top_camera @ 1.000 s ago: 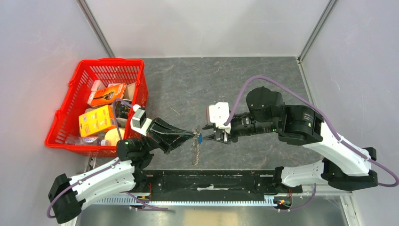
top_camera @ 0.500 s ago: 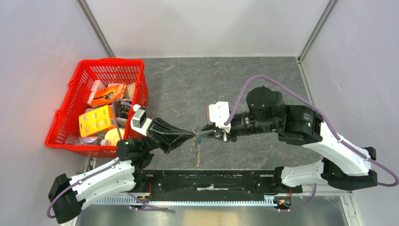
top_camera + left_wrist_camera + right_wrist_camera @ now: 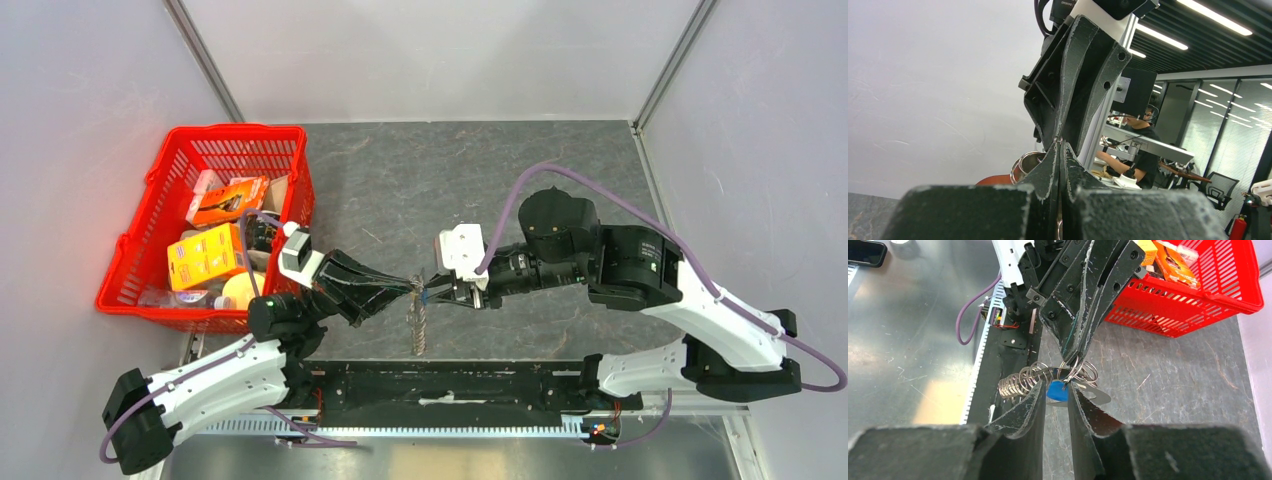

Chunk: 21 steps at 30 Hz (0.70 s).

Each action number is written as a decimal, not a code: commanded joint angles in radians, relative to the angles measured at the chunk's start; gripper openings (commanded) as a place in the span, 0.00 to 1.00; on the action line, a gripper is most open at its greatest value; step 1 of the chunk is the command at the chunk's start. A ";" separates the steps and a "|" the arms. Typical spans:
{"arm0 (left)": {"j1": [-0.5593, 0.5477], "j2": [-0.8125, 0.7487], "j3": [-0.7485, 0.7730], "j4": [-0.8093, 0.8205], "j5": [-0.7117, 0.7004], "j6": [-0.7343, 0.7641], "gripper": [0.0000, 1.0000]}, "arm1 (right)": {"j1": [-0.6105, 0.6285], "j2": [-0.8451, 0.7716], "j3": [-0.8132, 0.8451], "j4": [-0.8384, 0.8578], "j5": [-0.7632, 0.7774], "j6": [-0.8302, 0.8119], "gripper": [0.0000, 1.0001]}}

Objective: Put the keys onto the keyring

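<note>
Dark grey, stone-patterned tabletop [image 3: 450,170], seen from above with the arm bases at 6 o'clock. The left gripper [image 3: 409,285] and right gripper [image 3: 431,293] meet tip to tip near the middle of the table, a little toward 6 o'clock.

The left gripper's fingers are pressed together on a wire loop of the keyring [image 3: 417,322]. The keyring's chain of silver links [image 3: 1020,381] trails from the meeting point toward 6 o'clock. In the right wrist view the blue key head [image 3: 1057,392] sits between the right gripper's narrowly parted fingers [image 3: 1034,407], which are closing on it just beside the held loop.

**Edges and room**
- Bare tabletop runs from the grippers to the far wall at 12 o'clock and to the right wall at 3 o'clock.
- A red mesh basket [image 3: 298,175] stands at 9 to 10 o'clock, against the left wall and close behind the left arm's wrist.
- A black rail [image 3: 450,385] borders the table at 6 o'clock.

**Labels**
- The basket holds a yellow-orange box [image 3: 205,255] and an orange packet [image 3: 228,200].
- Their print is too small to read.
</note>
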 commanded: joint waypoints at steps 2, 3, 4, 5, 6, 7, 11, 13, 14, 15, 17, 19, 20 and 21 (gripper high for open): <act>-0.003 -0.008 0.027 0.035 -0.032 -0.021 0.02 | 0.014 0.009 0.047 0.023 0.017 -0.010 0.27; -0.003 -0.007 0.030 0.035 -0.030 -0.022 0.02 | 0.016 0.011 0.047 0.024 0.022 -0.012 0.25; -0.003 -0.004 0.031 0.037 -0.027 -0.023 0.02 | 0.017 0.011 0.049 0.023 0.028 -0.012 0.22; -0.003 -0.003 0.034 0.038 -0.025 -0.026 0.02 | 0.018 0.013 0.050 0.023 0.035 -0.011 0.20; -0.003 -0.002 0.035 0.043 -0.022 -0.029 0.02 | 0.019 0.014 0.051 0.024 0.041 -0.011 0.17; -0.003 -0.001 0.036 0.047 -0.021 -0.033 0.02 | 0.020 0.013 0.051 0.023 0.046 -0.010 0.14; -0.003 0.004 0.040 0.063 -0.016 -0.045 0.02 | 0.026 0.013 0.054 0.023 0.059 -0.013 0.02; -0.003 0.004 0.040 0.068 -0.016 -0.047 0.02 | 0.029 0.011 0.055 0.023 0.060 -0.012 0.00; -0.003 0.005 0.041 0.069 -0.017 -0.048 0.02 | 0.029 0.011 0.056 0.022 0.061 -0.011 0.00; -0.003 0.003 0.041 0.069 -0.017 -0.047 0.02 | 0.029 0.010 0.057 0.020 0.059 -0.011 0.00; -0.003 0.002 0.046 0.067 -0.019 -0.046 0.02 | 0.032 0.009 0.054 0.017 0.051 -0.007 0.00; -0.003 0.002 0.049 0.066 -0.026 -0.047 0.02 | 0.035 0.010 0.051 0.012 0.046 -0.003 0.00; -0.003 0.001 0.050 0.066 -0.031 -0.045 0.02 | 0.036 0.011 0.048 0.010 0.041 -0.001 0.00; -0.003 0.002 0.050 0.066 -0.039 -0.044 0.02 | 0.038 0.010 0.043 0.011 0.037 0.001 0.00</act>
